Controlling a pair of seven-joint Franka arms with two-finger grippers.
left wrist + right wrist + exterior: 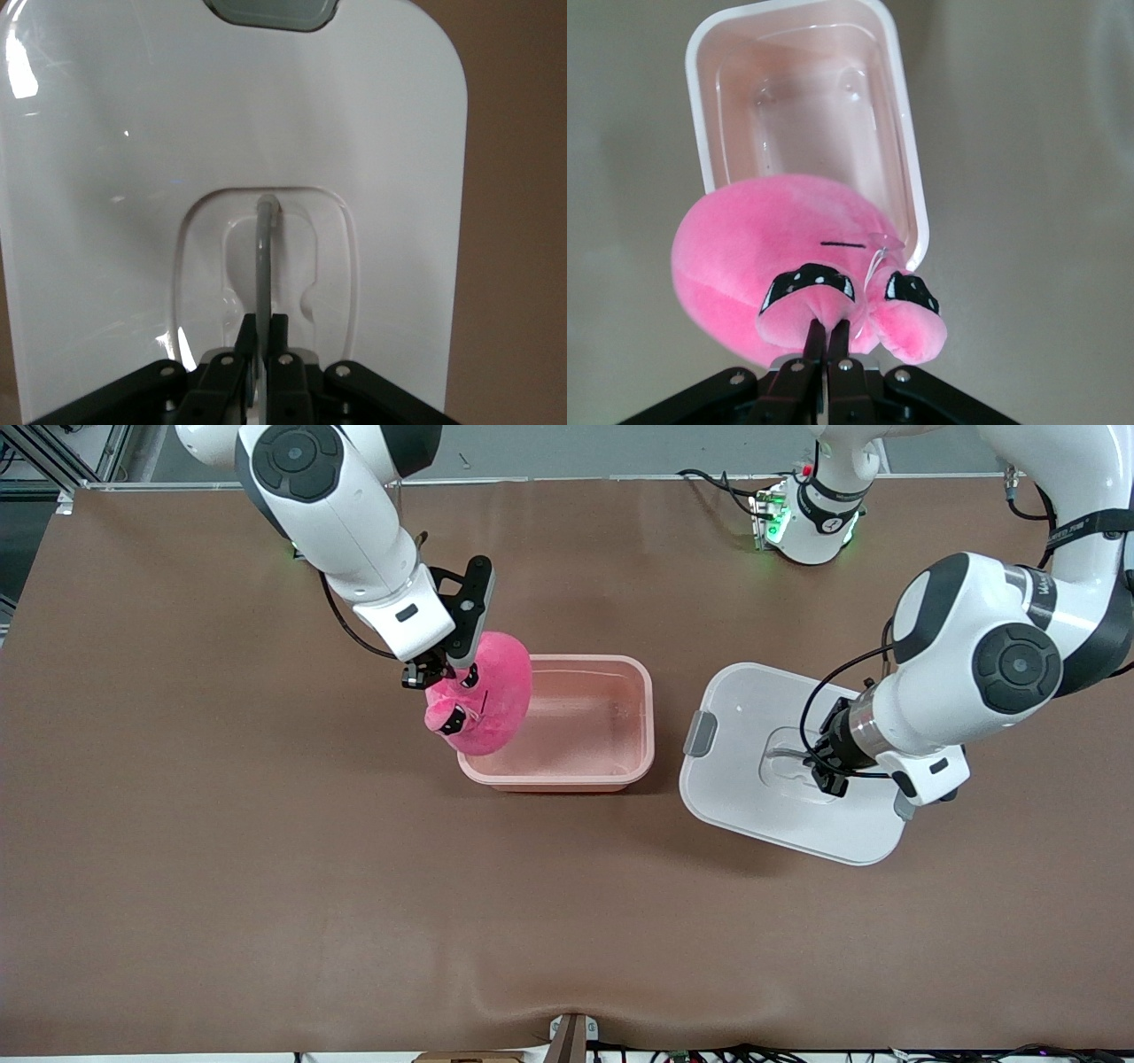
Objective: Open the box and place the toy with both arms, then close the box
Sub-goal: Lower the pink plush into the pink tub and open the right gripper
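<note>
The pink box (611, 771) stands open in the middle of the table, its inside bare; it also shows in the right wrist view (908, 177). Its white lid (753, 815) is held up above the table beside it, toward the left arm's end. My right gripper (440, 676) is shut on the bright pink toy (496, 700) and holds it over the box's end nearest the right arm; the toy (744, 257) hangs from a pinched fold. My left gripper (822, 766) is shut on the lid's clear centre handle (263, 257), low over the lid (106, 177).
The brown table (266, 886) spreads wide around the box and lid. A grey clip (700, 733) sits on the lid's edge facing the box. The left arm's green-lit base (802, 522) stands at the table's back edge.
</note>
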